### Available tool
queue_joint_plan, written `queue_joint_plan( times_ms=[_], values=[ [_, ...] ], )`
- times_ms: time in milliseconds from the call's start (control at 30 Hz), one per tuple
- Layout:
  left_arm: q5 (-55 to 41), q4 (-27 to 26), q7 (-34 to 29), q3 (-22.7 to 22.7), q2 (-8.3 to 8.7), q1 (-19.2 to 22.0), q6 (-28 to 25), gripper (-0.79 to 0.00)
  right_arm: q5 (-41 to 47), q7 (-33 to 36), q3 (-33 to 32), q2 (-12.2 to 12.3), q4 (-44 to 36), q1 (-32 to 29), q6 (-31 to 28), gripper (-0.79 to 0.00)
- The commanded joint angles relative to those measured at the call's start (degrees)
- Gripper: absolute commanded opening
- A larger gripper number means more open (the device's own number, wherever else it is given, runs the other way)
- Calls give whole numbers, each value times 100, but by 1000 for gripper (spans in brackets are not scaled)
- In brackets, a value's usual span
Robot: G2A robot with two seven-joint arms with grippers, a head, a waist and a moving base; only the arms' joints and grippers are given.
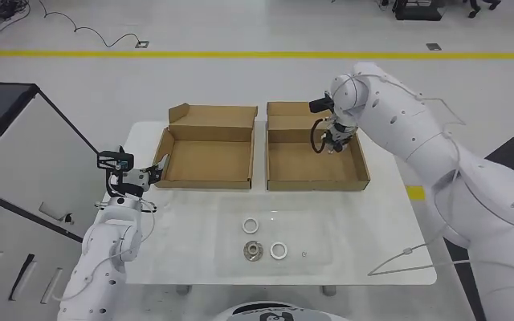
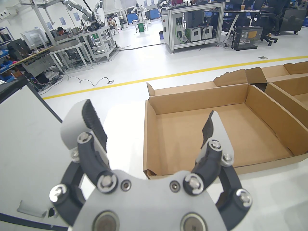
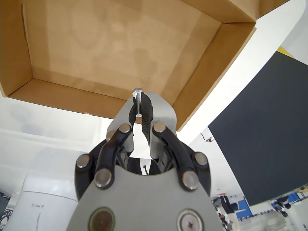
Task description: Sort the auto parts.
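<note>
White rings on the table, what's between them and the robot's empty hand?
The near left corner of the left box, then table. The top view shows that corner lying between the open left hand and the nearest white ring.

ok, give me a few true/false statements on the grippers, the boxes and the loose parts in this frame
1. The right gripper is shut on a bolt. True.
2. The left gripper holds a white ring. False: it is open and empty.
3. Both rings are inside the left box. False: the two white rings lie on the table.
4. The right gripper hangs over the right box. True.
</note>
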State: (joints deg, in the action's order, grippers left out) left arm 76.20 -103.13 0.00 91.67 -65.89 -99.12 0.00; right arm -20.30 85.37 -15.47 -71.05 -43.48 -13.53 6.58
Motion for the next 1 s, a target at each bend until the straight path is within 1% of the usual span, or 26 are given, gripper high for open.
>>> queue_joint_plan(
  times_ms=[0, 300, 433, 600, 967],
  values=[
    [0, 0, 0, 0, 0, 0, 0, 0, -15, -10, 5, -37, 85, -37, -24, -785],
    [0, 0, 0, 0, 0, 0, 0, 0, -310, -79, 68, -189, 450, -166, 37, -785],
    [0, 0, 0, 0, 0, 0, 0, 0, -423, -274, 47, -238, 579, -197, 27, -785],
    [0, 0, 0, 0, 0, 0, 0, 0, -403, -801, -85, -260, 657, -275, -200, -785],
    [0, 0, 0, 0, 0, 0, 0, 0, -443, -920, -205, -328, 884, -477, -400, -785]
  ],
)
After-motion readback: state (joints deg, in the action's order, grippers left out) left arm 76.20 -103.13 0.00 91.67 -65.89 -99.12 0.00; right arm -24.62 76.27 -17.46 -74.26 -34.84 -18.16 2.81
